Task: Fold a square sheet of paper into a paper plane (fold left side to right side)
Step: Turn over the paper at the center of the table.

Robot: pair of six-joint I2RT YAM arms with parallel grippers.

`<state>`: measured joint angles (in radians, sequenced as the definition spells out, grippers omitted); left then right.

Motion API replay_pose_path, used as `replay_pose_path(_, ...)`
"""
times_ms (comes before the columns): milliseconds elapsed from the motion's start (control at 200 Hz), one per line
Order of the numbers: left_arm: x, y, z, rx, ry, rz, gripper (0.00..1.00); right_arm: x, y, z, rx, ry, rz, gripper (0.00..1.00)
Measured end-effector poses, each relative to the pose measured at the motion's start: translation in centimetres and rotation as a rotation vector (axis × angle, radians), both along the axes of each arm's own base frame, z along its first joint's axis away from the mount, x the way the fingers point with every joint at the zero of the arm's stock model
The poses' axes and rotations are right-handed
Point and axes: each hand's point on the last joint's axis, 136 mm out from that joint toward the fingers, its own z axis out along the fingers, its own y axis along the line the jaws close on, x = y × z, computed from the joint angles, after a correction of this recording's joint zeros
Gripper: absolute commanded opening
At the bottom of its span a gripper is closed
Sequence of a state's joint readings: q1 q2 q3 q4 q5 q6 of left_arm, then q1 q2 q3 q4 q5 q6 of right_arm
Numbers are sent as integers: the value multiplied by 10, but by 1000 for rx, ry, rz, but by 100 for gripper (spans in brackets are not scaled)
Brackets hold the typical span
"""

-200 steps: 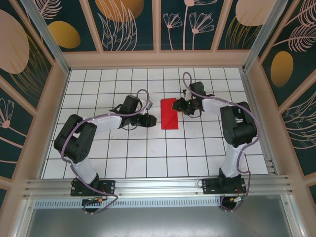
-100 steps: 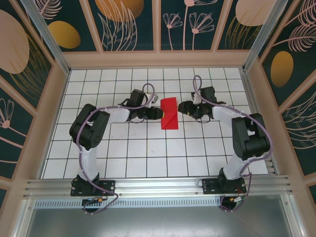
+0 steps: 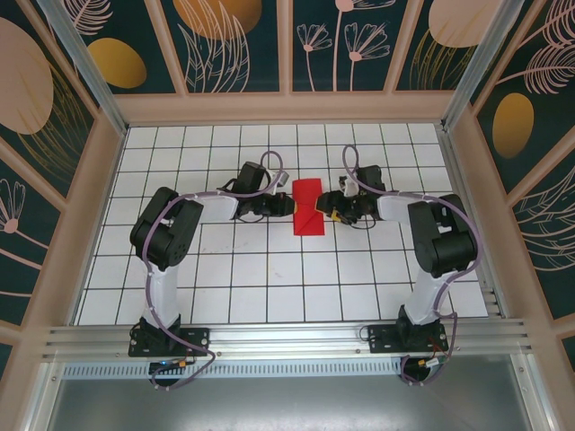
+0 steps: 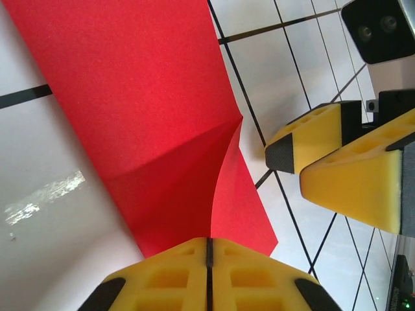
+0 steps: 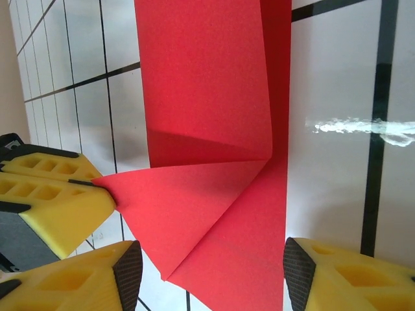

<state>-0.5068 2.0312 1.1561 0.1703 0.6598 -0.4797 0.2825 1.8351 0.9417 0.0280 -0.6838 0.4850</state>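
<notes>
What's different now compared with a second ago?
The left claw swung right to the left edge of the red paper and pinched shut on it, raising a flap. The right claw moved a little along the right edge and stands open. The paper has otherwise kept its place, and both arm bases are unmoved.

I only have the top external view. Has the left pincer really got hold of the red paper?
Observer: Yes. The left wrist view shows the left pincer shut on the red paper, its fingers pressed together.
Operator: Is the paper lying flat there?
Observer: No, the pinched flap curves up off the layer beneath.
Operator: And the right pincer?
Observer: The right pincer is open, straddling the paper's end.
</notes>
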Motion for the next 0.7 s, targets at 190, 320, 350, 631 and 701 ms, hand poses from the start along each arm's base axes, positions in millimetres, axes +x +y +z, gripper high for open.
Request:
replay_pose_path(190,2,5,-6,29,-6,28,2,8,8,0,26,-6,5,62)
replay_pose_path(320,-2,10,-13,51,3,42,1,11,12,-2,36,2,10,61)
replay_pose_path(350,-2,11,-14,54,4,44,1,11,14,-2,38,3,12,61)
replay_pose_path(631,-2,12,-13,57,-3,50,10,15,34,-6,68,15,48,37)
replay_pose_path(701,-2,13,-13,61,-7,53,25,13,38,-6,79,19,63,21)
